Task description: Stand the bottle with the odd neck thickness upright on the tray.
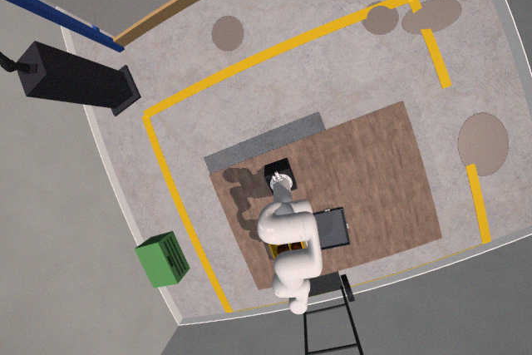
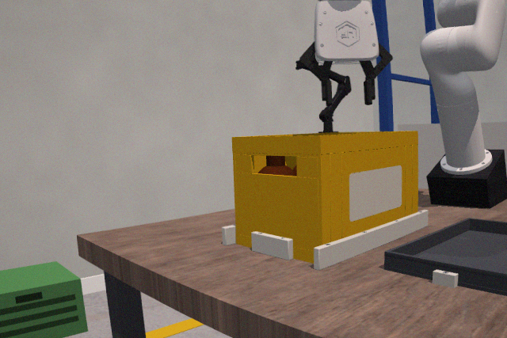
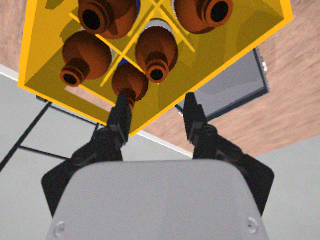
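one yellow crate [image 3: 240, 55] holds five brown bottles [image 3: 156, 52]; one dark tray [image 2: 450, 258] lies beside it. the gripper [image 2: 348, 95] hangs above the crate, fingers apart, gripping nothing
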### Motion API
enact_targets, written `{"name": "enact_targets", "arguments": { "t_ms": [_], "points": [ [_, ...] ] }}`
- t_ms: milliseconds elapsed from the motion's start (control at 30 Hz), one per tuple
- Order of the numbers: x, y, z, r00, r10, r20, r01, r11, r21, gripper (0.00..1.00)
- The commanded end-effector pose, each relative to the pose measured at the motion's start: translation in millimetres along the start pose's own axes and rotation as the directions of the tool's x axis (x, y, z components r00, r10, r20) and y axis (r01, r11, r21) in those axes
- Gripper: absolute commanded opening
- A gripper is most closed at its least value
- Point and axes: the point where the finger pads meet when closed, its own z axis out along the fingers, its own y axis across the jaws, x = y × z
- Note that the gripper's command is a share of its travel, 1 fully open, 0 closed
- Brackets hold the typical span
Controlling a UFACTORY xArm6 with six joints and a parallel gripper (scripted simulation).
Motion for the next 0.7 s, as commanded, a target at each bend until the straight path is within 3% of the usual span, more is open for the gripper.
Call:
{"name": "enact_targets", "arguments": {
  "t_ms": [0, 133, 167, 667],
  "points": [
    [-0.6, -0.7, -6.0, 1.0, 0.0, 0.002, 0.0, 1.0, 0.003, 0.65],
    [-0.6, -0.7, -6.6, 1.0, 0.0, 0.002, 0.0, 1.0, 0.003, 0.65],
    [-0.6, -0.7, -6.6, 1.0, 0.0, 0.002, 0.0, 1.0, 0.003, 0.0],
    [-0.6, -0.7, -6.6, 1.0, 0.0, 0.002, 0.0, 1.0, 0.003, 0.0]
  ]
}}
